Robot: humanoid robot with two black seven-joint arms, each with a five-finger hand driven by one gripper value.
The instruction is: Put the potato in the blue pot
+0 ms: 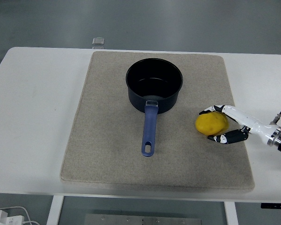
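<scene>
A yellow potato (210, 123) lies on the beige mat (107, 154), to the right of the blue pot (154, 84). The pot is empty and its blue handle (149, 133) points toward the near edge. My right hand (210, 125) reaches in from the right edge. Its fingers (222, 109) curve over the far side of the potato and its thumb (227, 137) lies along the near side, closing around it. The potato rests on the mat. The left arm is out of view.
A small grey block (99, 41) sits at the table's far edge behind the mat. The white table (33, 117) extends left of the mat. A cable (9, 213) lies on the floor at bottom left.
</scene>
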